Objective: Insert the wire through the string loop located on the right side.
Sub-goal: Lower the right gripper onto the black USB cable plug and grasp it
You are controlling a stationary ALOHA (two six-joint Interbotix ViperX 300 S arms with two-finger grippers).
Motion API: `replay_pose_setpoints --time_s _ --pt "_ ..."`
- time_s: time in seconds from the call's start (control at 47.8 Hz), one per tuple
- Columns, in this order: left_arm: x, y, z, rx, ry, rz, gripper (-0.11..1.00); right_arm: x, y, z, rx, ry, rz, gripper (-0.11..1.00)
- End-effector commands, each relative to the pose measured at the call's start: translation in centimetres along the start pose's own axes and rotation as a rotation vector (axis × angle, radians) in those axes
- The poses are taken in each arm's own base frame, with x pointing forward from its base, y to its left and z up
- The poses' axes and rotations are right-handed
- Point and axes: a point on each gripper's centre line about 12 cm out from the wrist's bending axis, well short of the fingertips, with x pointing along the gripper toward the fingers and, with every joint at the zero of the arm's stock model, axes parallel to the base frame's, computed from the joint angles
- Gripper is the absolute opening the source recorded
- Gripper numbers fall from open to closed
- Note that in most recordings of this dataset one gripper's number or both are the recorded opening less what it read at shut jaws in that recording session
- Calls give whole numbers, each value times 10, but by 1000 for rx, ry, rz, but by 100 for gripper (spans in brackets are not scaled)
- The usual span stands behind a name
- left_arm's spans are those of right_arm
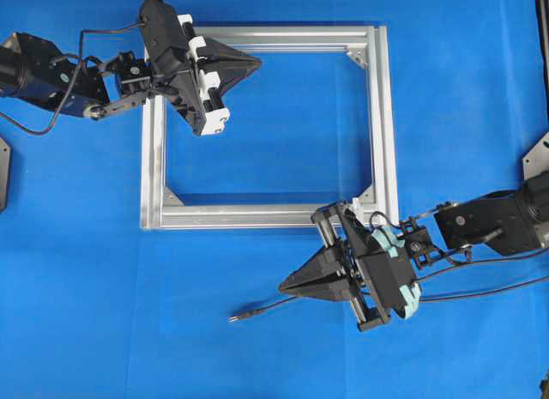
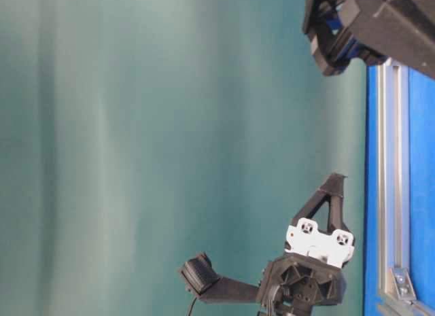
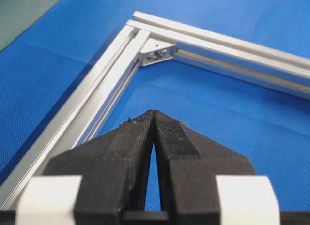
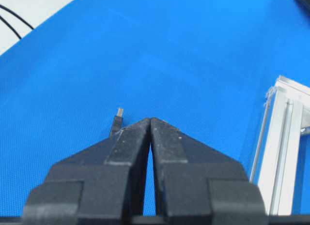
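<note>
The wire (image 1: 262,309) is a thin black cable lying on the blue mat. Its plug tip (image 1: 233,316) points left, and its other end runs right, passing under my right gripper (image 1: 281,287). That gripper hovers over the wire, shut and empty. In the right wrist view the plug (image 4: 117,117) pokes out just left of the closed tips (image 4: 150,119). A small white bit on the frame's bottom bar near its right corner looks like the string loop (image 1: 355,202). My left gripper (image 1: 257,64) (image 3: 153,112) is shut and empty, inside the frame's top left corner.
The square silver frame (image 1: 388,124) lies flat on the mat, with brackets in its corners (image 3: 157,50). The right arm's body (image 1: 502,223) lies just beyond the frame's bottom right corner. The frame's bar (image 4: 281,138) runs close on the right gripper's right.
</note>
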Motion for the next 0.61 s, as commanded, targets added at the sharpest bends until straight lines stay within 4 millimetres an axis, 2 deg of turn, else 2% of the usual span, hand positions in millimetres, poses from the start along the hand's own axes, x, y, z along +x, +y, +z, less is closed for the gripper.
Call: replay_pose_setpoints --time_s 0.0,0.105,0.46,0.586 --pt "0 -6 21 -23 -36 -17 0 -1 6 21 4 -62 14 0" --pt "3 -6 22 -29 -31 -18 0 0 10 22 1 -28 25 -5" --pt "3 -7 22 -11 -33 -23 0 3 15 24 76 -15 36 -5" --pt "4 -7 23 -11 -34 -23 0 3 15 22 96 -11 36 4"
